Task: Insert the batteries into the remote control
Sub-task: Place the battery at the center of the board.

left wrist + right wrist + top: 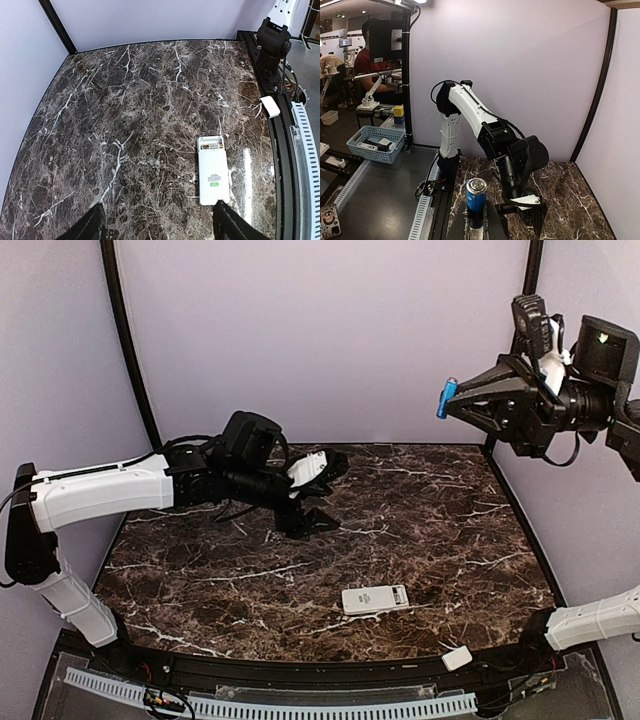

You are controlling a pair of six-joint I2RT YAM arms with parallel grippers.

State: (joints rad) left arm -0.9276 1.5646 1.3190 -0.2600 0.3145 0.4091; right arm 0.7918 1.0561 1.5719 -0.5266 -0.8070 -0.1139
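The white remote control (375, 599) lies back-up on the marble table near the front. In the left wrist view the remote control (214, 172) has its battery bay (211, 144) open at the far end, with one dark-and-gold cell lying in it. My left gripper (322, 495) is open and empty, hovering over the table's middle, behind the remote; its fingertips (227, 222) frame the view's bottom. My right gripper (452, 395) is raised high at the right, shut on a blue battery (445, 399). In the right wrist view the blue battery (476, 197) stands out of the jaws.
The small plain white cover piece (457, 658) lies on the black front rail at the right, also seen in the left wrist view (270, 106). The right arm's base (272, 45) stands on that rail. Purple walls enclose the table.
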